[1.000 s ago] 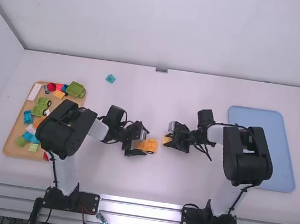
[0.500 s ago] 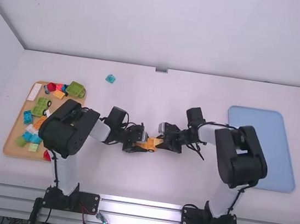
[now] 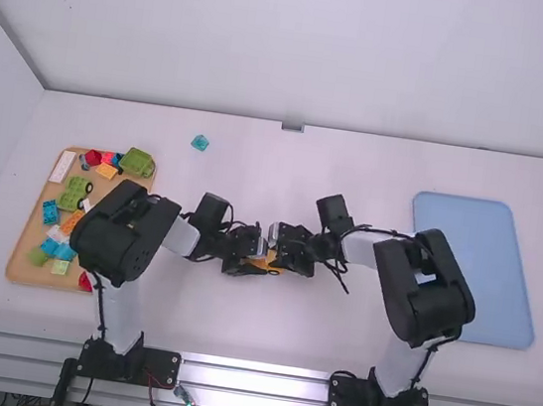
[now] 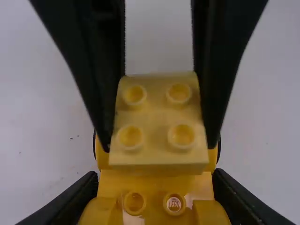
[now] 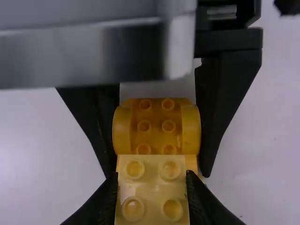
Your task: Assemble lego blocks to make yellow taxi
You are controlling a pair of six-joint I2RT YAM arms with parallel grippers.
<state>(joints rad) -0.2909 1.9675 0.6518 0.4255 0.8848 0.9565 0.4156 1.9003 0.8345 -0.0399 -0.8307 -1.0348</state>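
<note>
Mid-table (image 3: 264, 337), your left gripper (image 3: 256, 254) has the orange car body (image 5: 157, 117) clamped, fingers just its width apart. Your right gripper (image 3: 279, 252) is pinching the pale yellow block (image 5: 152, 191) over it, fingers a block apart. Can't tell if block and body touch, tbh.

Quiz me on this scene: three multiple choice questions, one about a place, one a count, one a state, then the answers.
1. Where on the table is the blue tray?
A left side
B right side
C far middle

2. How many studs top the pale yellow block?
A two
B six
C four

3. The right gripper is:
A shut on that block
B wide open
C empty

1 B, seen beyond the right arm's base.
2 C, two rows of two show.
3 A, its fingers press both sides.
</note>
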